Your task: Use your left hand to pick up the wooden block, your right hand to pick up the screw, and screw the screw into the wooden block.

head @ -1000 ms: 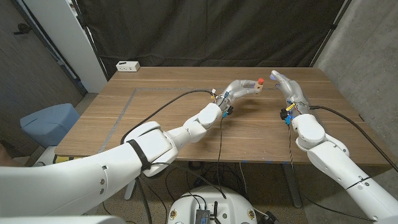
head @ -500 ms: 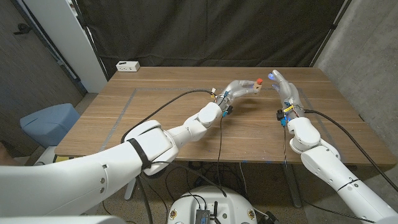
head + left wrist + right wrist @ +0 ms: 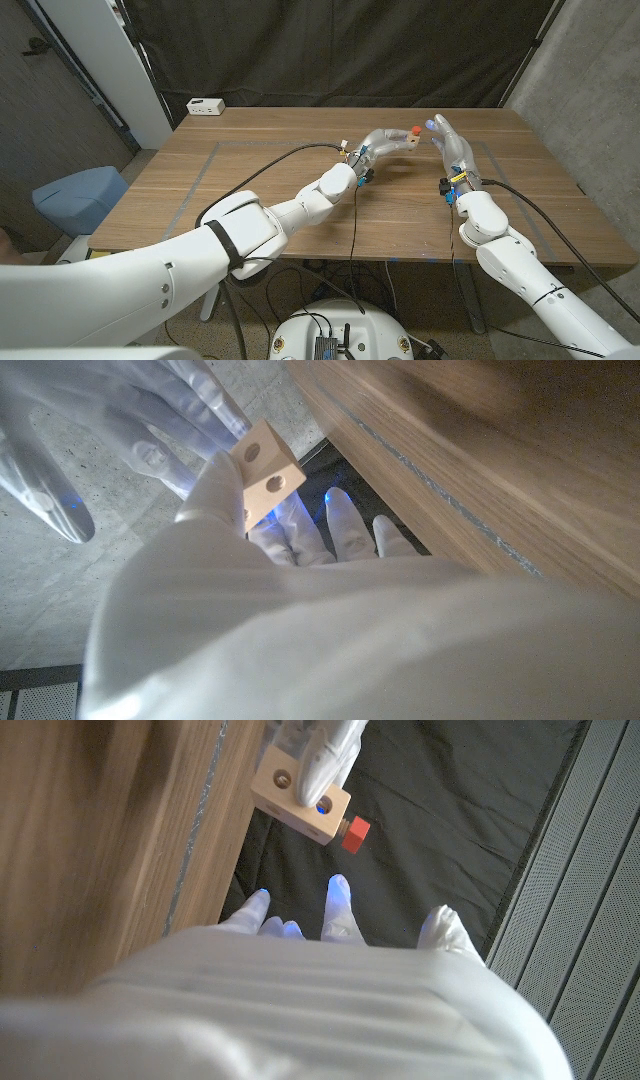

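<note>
Wooden table (image 3: 250,190) before black curtain (image 3: 350,50), possibly fabric.

No legible text, label, brand or number on anything here

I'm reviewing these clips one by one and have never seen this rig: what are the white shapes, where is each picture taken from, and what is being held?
The white shapes are a robot's two arms, each ending in a robot hand. The wide picture comes from a camera on its head, looking down at a wooden table. The other two come from cameras on the wrists, looking along the back of each hand, so they appear turned around.

The left robot hand holds a small wooden block up off the table. A red-headed screw already sits in one side of the block. The right robot hand is close beside it, fingers spread, holding nothing. A white box lies at the table's far corner.
</note>
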Robot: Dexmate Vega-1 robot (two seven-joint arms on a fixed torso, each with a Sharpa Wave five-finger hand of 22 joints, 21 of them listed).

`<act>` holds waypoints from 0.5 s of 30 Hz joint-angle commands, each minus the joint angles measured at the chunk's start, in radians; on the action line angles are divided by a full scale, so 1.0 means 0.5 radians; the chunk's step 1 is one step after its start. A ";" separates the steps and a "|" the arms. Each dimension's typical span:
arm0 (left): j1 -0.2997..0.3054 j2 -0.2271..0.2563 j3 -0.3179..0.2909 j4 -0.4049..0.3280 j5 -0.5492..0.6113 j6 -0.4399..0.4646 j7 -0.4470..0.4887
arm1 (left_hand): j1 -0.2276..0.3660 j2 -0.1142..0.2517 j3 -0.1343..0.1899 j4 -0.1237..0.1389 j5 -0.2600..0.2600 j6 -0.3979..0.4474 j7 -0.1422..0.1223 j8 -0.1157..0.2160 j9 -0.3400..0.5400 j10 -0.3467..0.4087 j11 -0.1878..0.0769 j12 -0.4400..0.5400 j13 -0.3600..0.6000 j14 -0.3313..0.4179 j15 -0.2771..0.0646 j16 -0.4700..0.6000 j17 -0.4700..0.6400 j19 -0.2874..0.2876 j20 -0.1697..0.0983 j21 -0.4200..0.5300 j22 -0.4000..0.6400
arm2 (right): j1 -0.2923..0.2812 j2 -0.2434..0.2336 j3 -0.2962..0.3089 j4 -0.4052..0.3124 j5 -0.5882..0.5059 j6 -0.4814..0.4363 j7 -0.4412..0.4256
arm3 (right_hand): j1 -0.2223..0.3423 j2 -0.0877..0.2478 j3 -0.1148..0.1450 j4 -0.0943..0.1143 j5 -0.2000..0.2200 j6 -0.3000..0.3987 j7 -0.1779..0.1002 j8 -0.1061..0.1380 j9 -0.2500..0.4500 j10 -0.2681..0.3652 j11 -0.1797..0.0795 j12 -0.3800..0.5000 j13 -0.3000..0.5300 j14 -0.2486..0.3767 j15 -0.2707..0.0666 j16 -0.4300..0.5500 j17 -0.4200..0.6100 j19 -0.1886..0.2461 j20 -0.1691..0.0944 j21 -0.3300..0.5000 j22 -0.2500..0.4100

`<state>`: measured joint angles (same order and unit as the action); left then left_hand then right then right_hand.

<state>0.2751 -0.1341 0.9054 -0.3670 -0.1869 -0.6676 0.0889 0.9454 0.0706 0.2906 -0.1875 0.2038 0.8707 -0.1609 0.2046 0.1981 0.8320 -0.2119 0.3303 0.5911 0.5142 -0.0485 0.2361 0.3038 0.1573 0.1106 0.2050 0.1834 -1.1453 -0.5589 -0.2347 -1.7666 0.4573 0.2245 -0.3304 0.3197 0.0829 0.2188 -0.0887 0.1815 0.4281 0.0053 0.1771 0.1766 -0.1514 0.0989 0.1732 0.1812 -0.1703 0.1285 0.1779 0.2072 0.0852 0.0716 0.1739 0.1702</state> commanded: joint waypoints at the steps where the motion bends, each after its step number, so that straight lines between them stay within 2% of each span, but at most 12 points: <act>1: -0.014 -0.006 0.015 0.003 -0.007 0.039 0.005 | -0.067 0.092 0.088 0.076 0.011 0.048 -0.022 0.024 0.009 0.021 0.000 0.010 0.008 0.019 -0.218 0.003 0.010 0.013 -0.007 0.018 0.010 | 0.036 0.009 -0.045 0.073 0.060 0.066 0.059 | -0.017 0.005 0.000 0.013 0.001 -0.003 -0.006 0.005 0.006 -0.039 -0.007 -0.004 0.007 -0.036 -0.011 0.003 0.009 -0.016 0.001 0.003 0.003; 15: -0.020 -0.011 0.026 0.003 -0.008 0.042 0.003 | -0.070 0.095 0.088 0.078 0.010 0.046 -0.017 0.023 0.009 0.022 0.001 0.011 0.008 0.018 -0.221 0.003 0.011 0.013 -0.006 0.018 0.010 | 0.038 0.013 -0.064 0.085 0.072 0.102 0.056 | -0.034 0.023 0.003 0.010 0.003 -0.002 -0.056 0.010 0.003 -0.064 -0.025 0.015 0.005 -0.068 -0.012 0.018 0.006 -0.058 0.008 0.013 0.004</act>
<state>0.2679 -0.1382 0.9144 -0.3657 -0.1905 -0.6496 0.0897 0.9454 0.0706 0.2906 -0.1875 0.2036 0.8707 -0.1609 0.2045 0.1979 0.8317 -0.2116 0.3279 0.5910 0.5142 -0.0485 0.2361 0.3038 0.1573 0.1106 0.2050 0.1834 -1.1296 -0.5542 -0.2583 -1.7315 0.4853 0.2610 -0.3057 0.3121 0.0911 0.2189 -0.0887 0.1815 0.4233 -0.0149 0.1771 0.1767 -0.1701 0.0929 0.1732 0.1814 -0.1702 0.1285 0.1792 0.2072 0.0639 0.0717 0.1739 0.1701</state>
